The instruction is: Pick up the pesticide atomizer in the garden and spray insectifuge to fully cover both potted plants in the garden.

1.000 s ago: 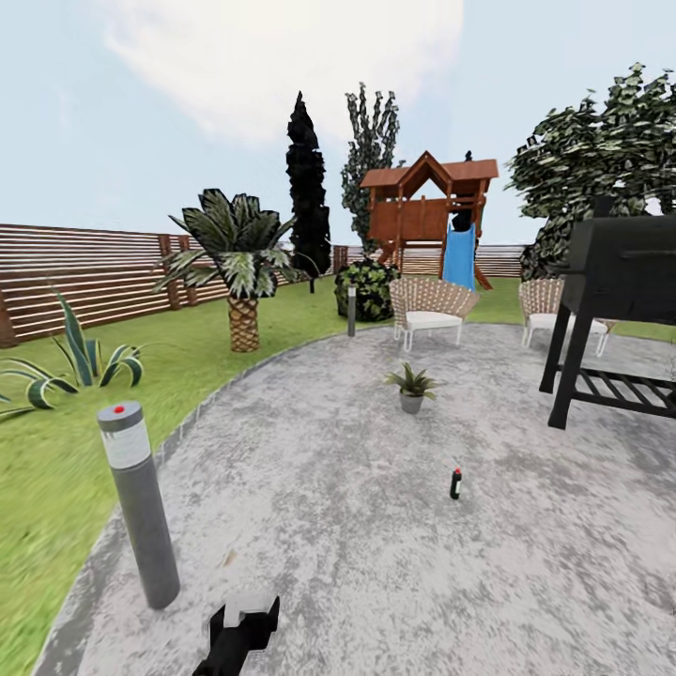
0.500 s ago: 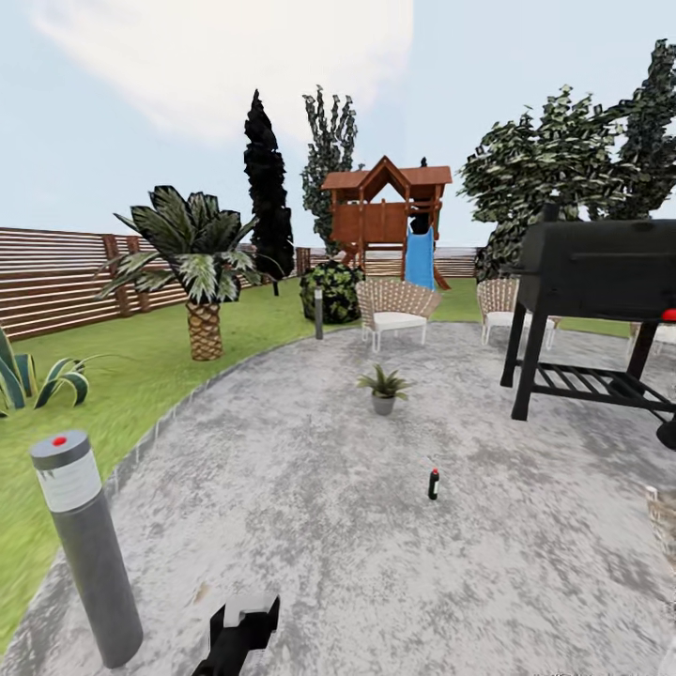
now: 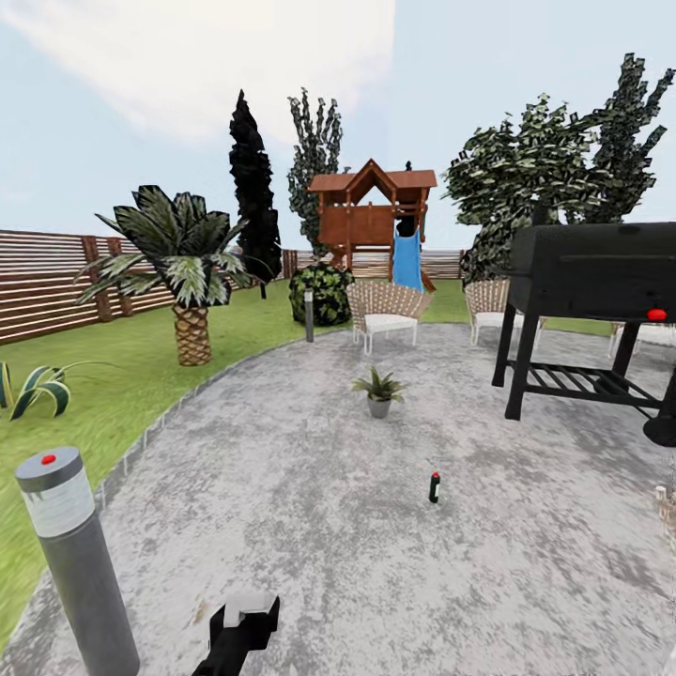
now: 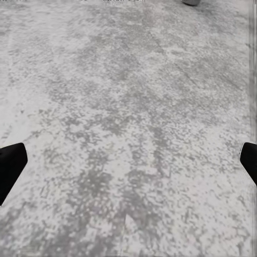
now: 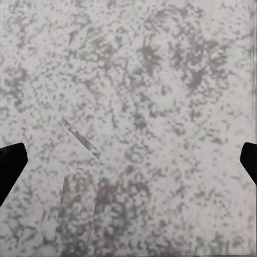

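One slim dark-green spray bottle (image 3: 434, 487) stands upright mid-patio, well short of the grey-potted leafy rosette (image 3: 378, 391); both grippers (image 4: 128, 160) (image 5: 128, 160) seemingly gape wide, empty; approach step; next, drive closer.

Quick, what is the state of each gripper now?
Left gripper: open, holding nothing.
Right gripper: open, holding nothing.

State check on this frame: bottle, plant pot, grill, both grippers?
pesticide atomizer: upright on the patio, untouched, apart from the plant
potted plant: upright on the patio, beyond the atomizer
grill: lid closed, standing on the patio
left gripper: open, empty, over bare paving
right gripper: open, empty, over bare paving
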